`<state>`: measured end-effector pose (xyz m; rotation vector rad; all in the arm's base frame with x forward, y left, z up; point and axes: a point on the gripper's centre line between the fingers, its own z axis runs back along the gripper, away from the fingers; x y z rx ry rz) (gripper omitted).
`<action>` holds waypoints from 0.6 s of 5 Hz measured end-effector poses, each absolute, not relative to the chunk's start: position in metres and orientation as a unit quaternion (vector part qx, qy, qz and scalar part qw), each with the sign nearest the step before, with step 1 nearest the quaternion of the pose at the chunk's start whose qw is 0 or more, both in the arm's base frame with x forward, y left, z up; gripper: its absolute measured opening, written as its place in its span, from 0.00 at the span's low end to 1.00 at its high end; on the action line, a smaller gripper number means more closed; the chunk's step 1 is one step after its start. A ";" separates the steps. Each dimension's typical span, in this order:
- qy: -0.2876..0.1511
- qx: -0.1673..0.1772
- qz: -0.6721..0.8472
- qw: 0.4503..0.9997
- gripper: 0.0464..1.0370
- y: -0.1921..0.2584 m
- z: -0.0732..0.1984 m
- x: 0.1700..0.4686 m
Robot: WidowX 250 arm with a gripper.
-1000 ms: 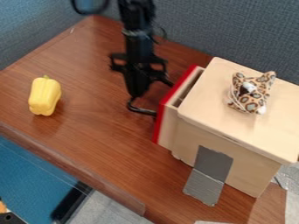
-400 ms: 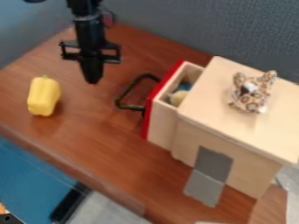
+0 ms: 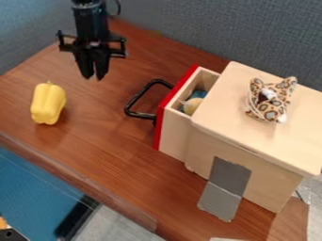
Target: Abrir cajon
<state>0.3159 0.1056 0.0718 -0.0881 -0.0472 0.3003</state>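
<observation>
From where I stood, gripper (image 3: 93, 76) hung empty w/ a narrow gap betw. fingertips, apart from handle (image 3: 141, 115). Drawer (image 3: 173, 135) stood partly out of cabinet (image 3: 264, 134); task prob. done. Best, imo: retreat w/o bumping handle; if more needed, pull straight.

Bright, even light; shadows soft.
Box (image 3: 252, 134) top palest, near side dimmer: light from above. Pepper (image 3: 48, 102) casts faint, soft-edged shade on table (image 3: 113, 146), right and near.
</observation>
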 end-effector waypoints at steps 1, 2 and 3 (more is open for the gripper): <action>-0.042 -0.048 0.128 0.990 0.73 0.090 0.081 0.321; -0.036 -0.075 0.128 0.988 0.96 0.082 0.066 0.328; -0.023 -0.086 0.115 0.989 0.97 0.068 0.049 0.343</action>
